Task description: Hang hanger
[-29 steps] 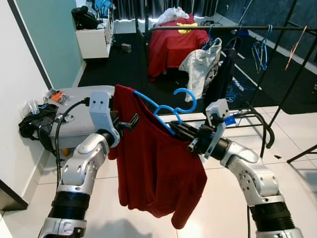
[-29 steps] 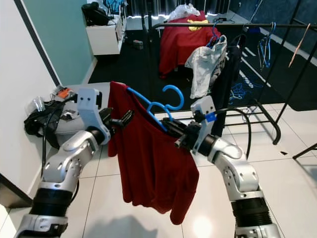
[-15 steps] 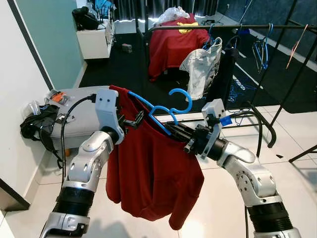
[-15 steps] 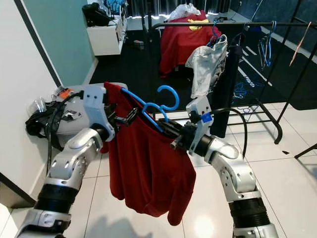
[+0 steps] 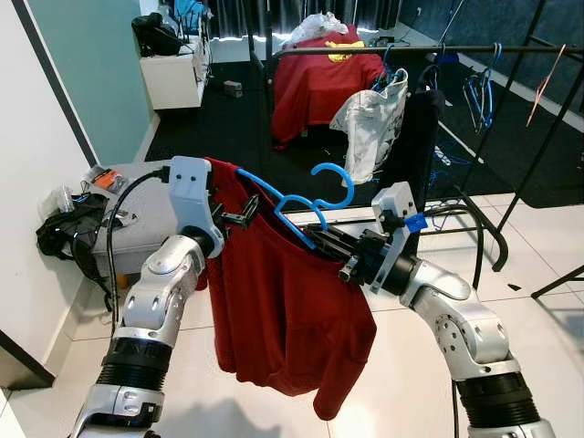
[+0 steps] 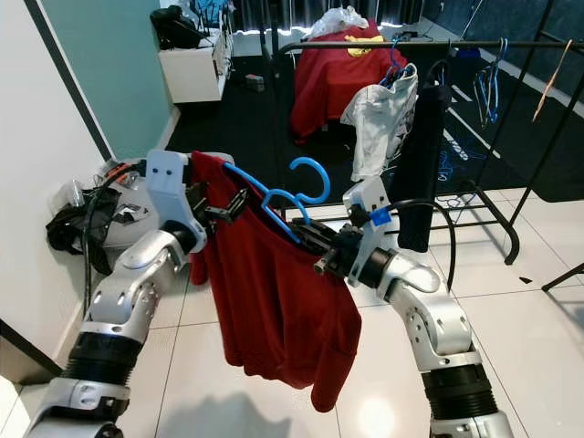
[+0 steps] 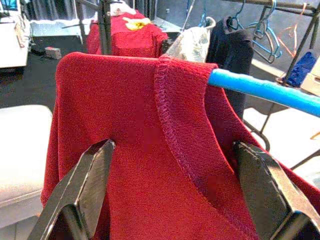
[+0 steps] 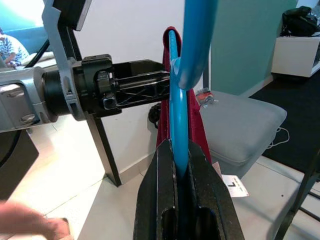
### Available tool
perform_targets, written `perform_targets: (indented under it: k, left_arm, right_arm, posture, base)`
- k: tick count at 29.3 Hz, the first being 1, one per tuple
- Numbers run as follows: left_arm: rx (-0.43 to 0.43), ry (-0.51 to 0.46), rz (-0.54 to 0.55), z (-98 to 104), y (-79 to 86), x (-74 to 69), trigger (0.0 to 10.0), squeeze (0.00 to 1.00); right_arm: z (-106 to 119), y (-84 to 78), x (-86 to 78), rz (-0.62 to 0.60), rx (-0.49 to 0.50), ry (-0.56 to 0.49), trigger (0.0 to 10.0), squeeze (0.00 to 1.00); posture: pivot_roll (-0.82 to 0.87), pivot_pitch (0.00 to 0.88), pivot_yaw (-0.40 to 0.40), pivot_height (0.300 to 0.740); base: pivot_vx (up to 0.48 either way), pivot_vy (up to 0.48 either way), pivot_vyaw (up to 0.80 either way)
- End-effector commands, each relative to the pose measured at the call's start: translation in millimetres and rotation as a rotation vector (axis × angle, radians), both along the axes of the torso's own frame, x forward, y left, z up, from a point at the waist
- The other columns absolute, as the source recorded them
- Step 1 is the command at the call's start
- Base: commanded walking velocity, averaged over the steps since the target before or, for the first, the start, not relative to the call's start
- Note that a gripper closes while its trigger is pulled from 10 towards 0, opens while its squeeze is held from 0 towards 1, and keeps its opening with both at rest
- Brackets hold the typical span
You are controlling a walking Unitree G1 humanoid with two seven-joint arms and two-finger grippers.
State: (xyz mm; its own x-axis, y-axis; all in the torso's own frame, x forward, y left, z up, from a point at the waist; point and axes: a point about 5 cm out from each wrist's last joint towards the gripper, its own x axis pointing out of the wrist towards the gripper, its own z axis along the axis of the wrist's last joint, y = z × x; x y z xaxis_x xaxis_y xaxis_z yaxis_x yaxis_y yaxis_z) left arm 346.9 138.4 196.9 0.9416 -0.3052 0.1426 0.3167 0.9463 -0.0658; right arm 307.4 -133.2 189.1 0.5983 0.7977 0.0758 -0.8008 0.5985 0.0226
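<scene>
Since a second ago we have lifted our left arm and drawn it back a little, so the left gripper [image 5: 239, 217] now sits higher at the shirt's [image 5: 283, 310] left shoulder, and the shirt hangs a touch further right; the rest of what we see has barely shifted. Nearest us, the right gripper [image 5: 315, 239] is clamped narrow on the hanger [image 5: 297, 203], its two fingers pressed on the blue bar just below the hook, as the right wrist view shows. The left gripper's fingers [image 7: 82, 192] stand wide apart, one to each side of the shirt's shoulder and collar seam, and we cannot tell whether they touch the cloth. The hanger's long axis runs across us, from the left gripper down to the right one, tilted with its left end higher, and the hook [image 5: 336, 182] curls upward and away from us. We judge the coming move turns on this: the rail [image 5: 429, 51] lies well beyond and above the hook, ahead and to the right, so the right arm, which carries the hanger, is the nearer one to raise it and reach. On the rail hang a pale garment [image 5: 370, 119] and a dark garment [image 5: 415, 137], with more blue hangers [image 5: 481, 91] further right. Hidden from us is the hanger's right shoulder inside the shirt, and the rail's right end is cut off by the edge of the view.
</scene>
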Motion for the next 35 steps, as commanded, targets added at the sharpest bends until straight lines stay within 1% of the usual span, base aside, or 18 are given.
perform_targets:
  k: [1, 3, 9, 11, 13, 15, 18, 28, 34, 35]
  left_arm:
    - [0.014, 0.002, -0.015, -1.3, 8.7, -3.4, 10.0, 0.00]
    - [-0.002, -0.011, -0.045, -1.2, 13.3, -7.1, 10.0, 0.00]
    - [-0.006, -0.009, -0.043, -3.1, 18.9, -8.4, 10.0, 0.00]
    - [-0.001, -0.008, -0.033, -4.0, 22.0, -8.0, 10.0, 0.00]
    - [0.008, 0.000, 0.000, -5.7, 28.7, -5.1, 10.0, 0.00]
    - [0.012, 0.004, 0.008, -6.2, 29.5, -3.2, 10.0, 0.00]
    - [0.018, 0.009, 0.006, -7.5, 28.0, -1.9, 10.0, 0.00]
    - [0.021, 0.033, -0.031, -12.8, 14.3, 5.6, 10.0, 0.00]
    - [0.021, 0.030, -0.016, -10.9, 17.8, 8.8, 10.0, 0.00]
    - [0.019, 0.027, -0.010, -10.5, 19.9, 9.0, 8.3, 0.00]
  right_arm:
    - [8.3, 0.7, -1.0, 0.013, 0.015, -0.035, 10.0, 0.00]
    - [8.6, -1.4, 0.1, 0.009, 0.012, -0.034, 10.0, 0.00]
    - [8.8, -2.7, 0.8, 0.007, 0.008, -0.036, 10.0, 0.00]
    - [9.2, -3.1, 1.0, 0.006, 0.007, -0.037, 10.0, 0.00]
    - [9.9, -4.1, 1.4, 0.002, 0.007, -0.039, 10.0, 0.00]
    - [10.3, -4.7, 1.7, -0.001, 0.008, -0.040, 10.0, 0.00]
    - [10.3, -5.1, 1.5, -0.003, 0.008, -0.041, 10.0, 0.00]
    - [10.1, -4.8, 1.0, -0.008, 0.013, -0.040, 10.0, 0.00]
    - [11.6, -4.5, 1.5, -0.006, 0.012, -0.042, 10.0, 0.00]
    - [11.6, -4.7, 1.4, -0.005, 0.012, -0.042, 10.0, 0.00]
  posture:
    - [-0.09, 0.000, 0.038, 0.740]
    - [-0.09, 0.000, 0.036, 0.740]
    - [-0.09, 0.000, 0.036, 0.740]
    - [-0.09, 0.000, 0.036, 0.740]
    - [-0.09, 0.000, 0.037, 0.740]
    - [-0.09, 0.000, 0.040, 0.740]
    - [-0.09, 0.000, 0.043, 0.740]
    - [-0.09, 0.000, 0.049, 0.740]
    - [-0.09, 0.000, 0.048, 0.740]
    - [-0.09, 0.004, 0.047, 0.740]
  base:
    - [0.000, 0.000, 0.00]
    - [0.000, 0.000, 0.00]
    - [0.000, 0.000, 0.00]
    - [0.000, 0.000, 0.00]
    - [0.000, 0.000, 0.00]
    - [0.000, 0.000, 0.00]
    - [0.000, 0.000, 0.00]
    - [0.000, 0.000, 0.00]
    - [0.000, 0.000, 0.00]
    - [0.000, 0.000, 0.00]
